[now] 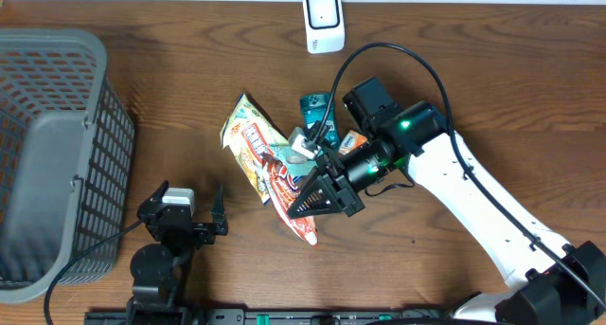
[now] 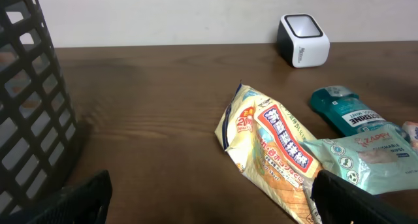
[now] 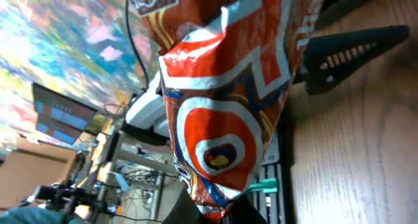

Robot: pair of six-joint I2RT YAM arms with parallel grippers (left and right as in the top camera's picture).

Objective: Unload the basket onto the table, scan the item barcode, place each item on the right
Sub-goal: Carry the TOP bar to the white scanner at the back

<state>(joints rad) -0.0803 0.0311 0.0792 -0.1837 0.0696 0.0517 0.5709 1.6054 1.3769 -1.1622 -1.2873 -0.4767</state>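
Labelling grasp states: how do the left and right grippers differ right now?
The left gripper is open and empty; the right gripper is shut on the red snack pouch. The left one sits near the front edge of the table, beside the basket; the right one is mid-table, next to the yellow snack bag. Both are black two-finger grippers.

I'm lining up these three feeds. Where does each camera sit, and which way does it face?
Overhead: above the table, looking straight down at basket, scanner and yellow bag; left gripper open, right gripper shut on the red bag.
Left wrist: low over the table, facing the back wall and scanner; its own fingertips fill the bottom corners.
Right wrist: tilted sideways, facing the held red bag with the room beyond; its own two dark fingertips show at the bottom.
Shared: overhead and left wrist both show scanner, basket and yellow bag.
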